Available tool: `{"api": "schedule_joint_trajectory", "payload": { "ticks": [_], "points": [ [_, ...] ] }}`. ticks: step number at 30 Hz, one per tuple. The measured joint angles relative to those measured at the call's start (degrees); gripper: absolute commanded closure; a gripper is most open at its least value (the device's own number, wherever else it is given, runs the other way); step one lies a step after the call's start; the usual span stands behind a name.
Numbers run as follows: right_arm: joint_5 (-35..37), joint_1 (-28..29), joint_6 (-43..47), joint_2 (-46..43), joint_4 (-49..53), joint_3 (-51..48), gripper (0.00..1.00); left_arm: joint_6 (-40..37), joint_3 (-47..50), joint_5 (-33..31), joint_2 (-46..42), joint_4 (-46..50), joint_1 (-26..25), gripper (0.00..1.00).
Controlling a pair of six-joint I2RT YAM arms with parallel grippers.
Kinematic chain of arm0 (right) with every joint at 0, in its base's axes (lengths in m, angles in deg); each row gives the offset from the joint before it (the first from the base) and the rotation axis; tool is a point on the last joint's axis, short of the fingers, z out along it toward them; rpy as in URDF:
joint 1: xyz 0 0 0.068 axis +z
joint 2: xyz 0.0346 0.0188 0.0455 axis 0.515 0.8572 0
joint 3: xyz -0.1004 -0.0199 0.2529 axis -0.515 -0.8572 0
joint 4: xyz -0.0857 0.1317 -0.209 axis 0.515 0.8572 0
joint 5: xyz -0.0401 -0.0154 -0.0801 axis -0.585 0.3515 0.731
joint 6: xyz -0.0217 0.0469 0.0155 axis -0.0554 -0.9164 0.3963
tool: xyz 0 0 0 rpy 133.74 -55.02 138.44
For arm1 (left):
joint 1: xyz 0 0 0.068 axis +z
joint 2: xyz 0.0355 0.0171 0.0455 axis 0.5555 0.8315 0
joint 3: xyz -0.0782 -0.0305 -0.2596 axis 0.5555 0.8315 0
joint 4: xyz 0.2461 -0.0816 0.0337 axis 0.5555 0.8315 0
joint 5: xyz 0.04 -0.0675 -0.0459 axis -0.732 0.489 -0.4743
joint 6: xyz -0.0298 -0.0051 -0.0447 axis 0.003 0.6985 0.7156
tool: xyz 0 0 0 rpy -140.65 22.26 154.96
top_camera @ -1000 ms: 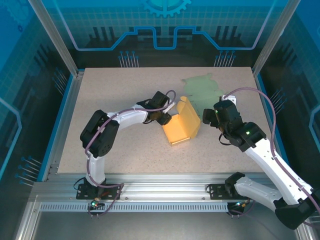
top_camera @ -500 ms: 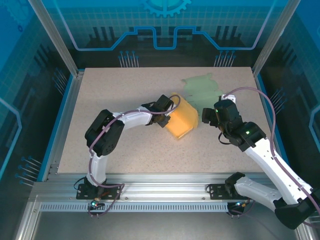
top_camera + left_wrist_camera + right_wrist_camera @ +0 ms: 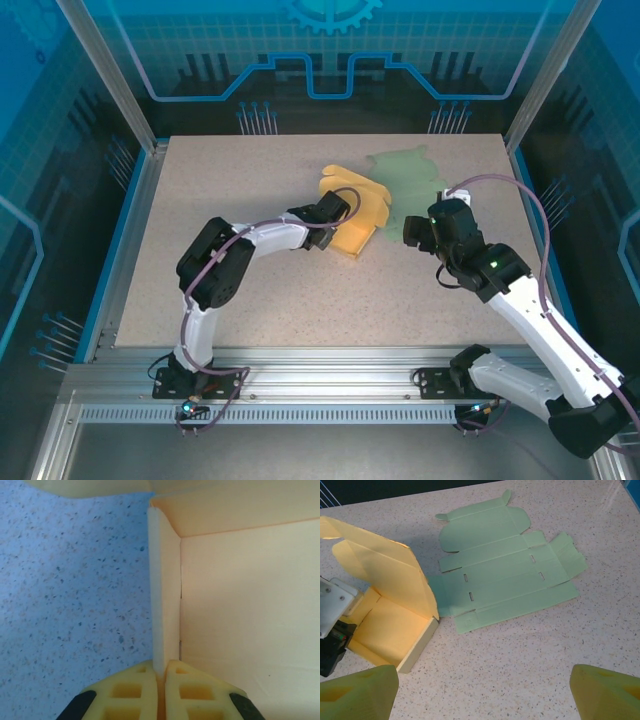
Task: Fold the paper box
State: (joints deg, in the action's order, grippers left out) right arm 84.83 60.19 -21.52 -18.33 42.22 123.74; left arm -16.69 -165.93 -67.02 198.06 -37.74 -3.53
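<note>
Paper box [image 3: 360,212], yellow and partly folded, is found near the middle of the table [image 3: 250,290], its base lying open and one large flap raised. One thin upright wall of it is pinched between the closed fingers of the left gripper [image 3: 161,672]. The right gripper [image 3: 415,233] is held just to the right of the box, its jaws spread wide over bare tabletop. A flat green sheet [image 3: 505,575], die-cut with slots, is laid just beside the box on its far right side.
</note>
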Motion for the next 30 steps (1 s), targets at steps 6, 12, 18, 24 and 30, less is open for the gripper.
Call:
{"api": "schedule_joint_trajectory", "payload": {
  "ticks": [6,12,18,24,30],
  "points": [
    [-0.83,-0.07,0.0,0.11,-0.5,0.0,0.1,4.66,-1.73,-5.11,1.25,4.55,-1.22,0.89],
    [-1.68,-0.39,0.02,1.29,-1.36,0.0,0.1,10.25,-3.08,-8.39,2.19,9.01,-1.57,0.89],
    [-2.6,-0.46,0.17,2.69,-2.01,0.0,0.1,17.18,-3.28,-11.21,2.27,13.86,-1.57,0.8],
    [-3.82,-0.5,0.48,3.65,-2.51,0.0,0.09,23.08,-3.45,-12.72,2.14,20.92,-1.57,0.63],
    [-4.28,-0.5,0.87,4.52,-2.97,0.0,0.09,24.87,-3.21,-10.99,1.05,24.61,-1.7,0.58]
  ]
}}
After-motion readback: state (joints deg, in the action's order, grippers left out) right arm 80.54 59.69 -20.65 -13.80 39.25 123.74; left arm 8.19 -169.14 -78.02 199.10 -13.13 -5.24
